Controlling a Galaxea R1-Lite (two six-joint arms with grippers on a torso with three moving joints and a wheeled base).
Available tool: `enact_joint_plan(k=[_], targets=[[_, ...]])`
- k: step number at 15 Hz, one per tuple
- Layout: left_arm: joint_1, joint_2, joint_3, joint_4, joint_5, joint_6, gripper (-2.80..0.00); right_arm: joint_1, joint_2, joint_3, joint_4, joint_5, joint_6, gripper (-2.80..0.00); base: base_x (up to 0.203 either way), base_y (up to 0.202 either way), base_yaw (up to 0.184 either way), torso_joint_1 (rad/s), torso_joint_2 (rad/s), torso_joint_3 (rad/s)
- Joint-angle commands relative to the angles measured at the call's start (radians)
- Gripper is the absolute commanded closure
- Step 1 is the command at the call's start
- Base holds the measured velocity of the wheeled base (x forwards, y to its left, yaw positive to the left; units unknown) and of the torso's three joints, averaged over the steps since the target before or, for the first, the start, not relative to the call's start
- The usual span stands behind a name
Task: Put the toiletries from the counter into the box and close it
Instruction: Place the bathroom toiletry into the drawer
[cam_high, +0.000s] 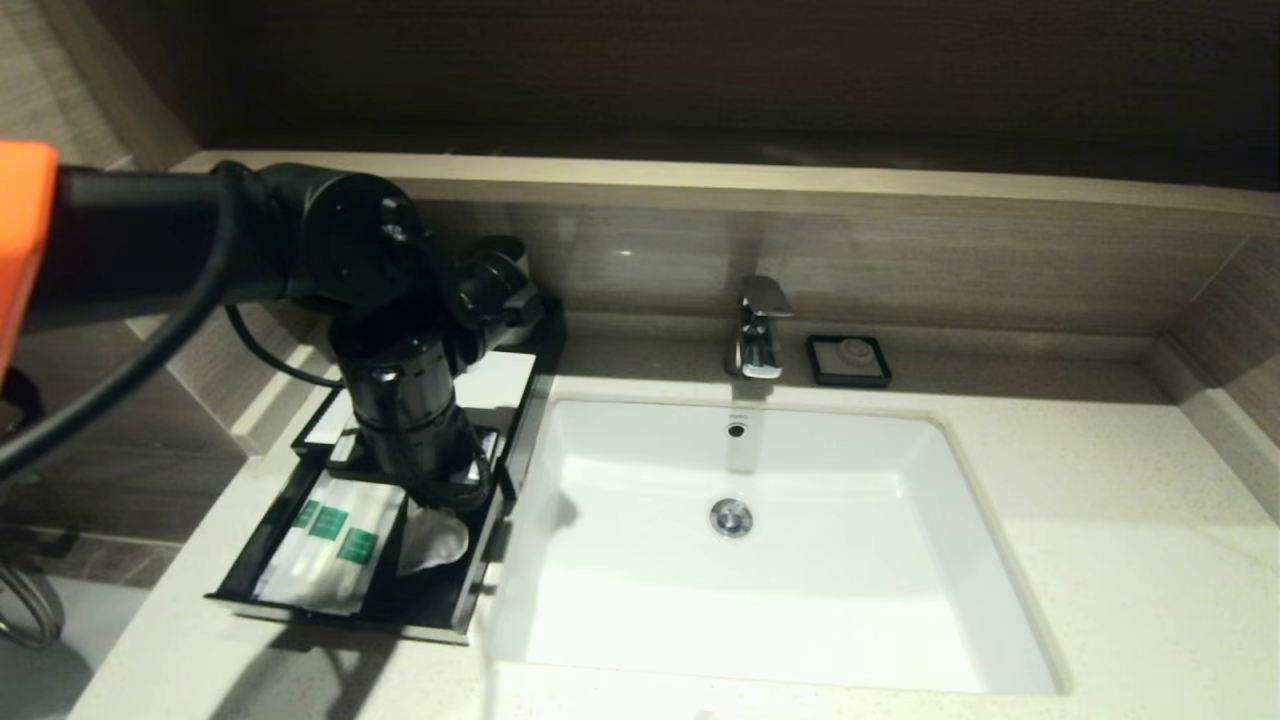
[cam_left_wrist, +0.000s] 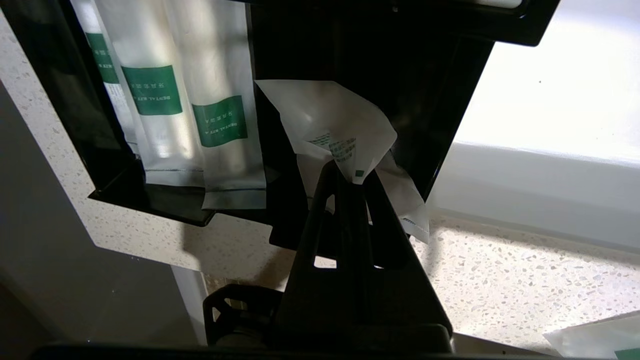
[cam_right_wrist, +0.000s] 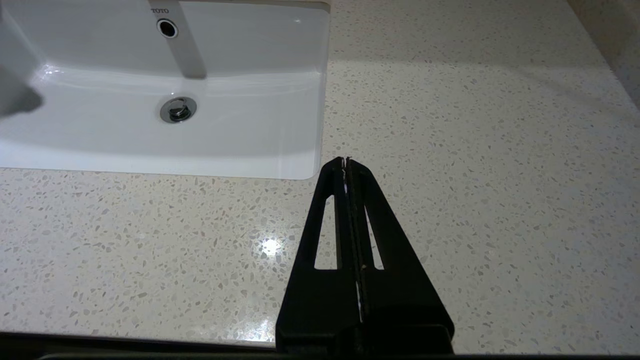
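Observation:
The black box (cam_high: 505, 440) stands on the counter (cam_high: 1150, 560) left of the sink, its front drawer (cam_high: 250, 560) pulled out. Several white packets with green labels (cam_high: 335, 540) (cam_left_wrist: 200, 100) lie side by side in the drawer's left part. My left gripper (cam_high: 445, 495) (cam_left_wrist: 352, 175) hangs over the drawer's right part, shut on the corner of a crumpled white packet (cam_high: 432, 540) (cam_left_wrist: 330, 120) that dangles into the drawer. Another packet (cam_left_wrist: 595, 340) lies on the counter (cam_left_wrist: 525, 280) in front of the sink. My right gripper (cam_right_wrist: 345, 161) is shut and empty above the bare counter, right of the sink.
The white sink basin (cam_high: 800, 560) (cam_right_wrist: 150, 125) lies right beside the box. A chrome faucet (cam_high: 758, 330) and a small black soap dish (cam_high: 849, 360) stand behind it. A wood-grain ledge (cam_high: 800, 185) runs along the back.

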Motion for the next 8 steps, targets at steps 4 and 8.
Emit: enact_joint_plan(k=[4,8], targets=[[0.008,0.01,0.082,-0.074,0.0,-0.003,0.0,0.0,0.0,0.0,-0.001,0.0,0.0,0.0,0.0,0.0,0.0,0.0,0.0,0.0],[0.012,0.022,0.097,-0.089,0.0,-0.001,0.0,0.0,-0.001,0.0,-0.001,0.0,0.0,0.0,0.0,0.0,0.0,0.0,0.0,0.0]])
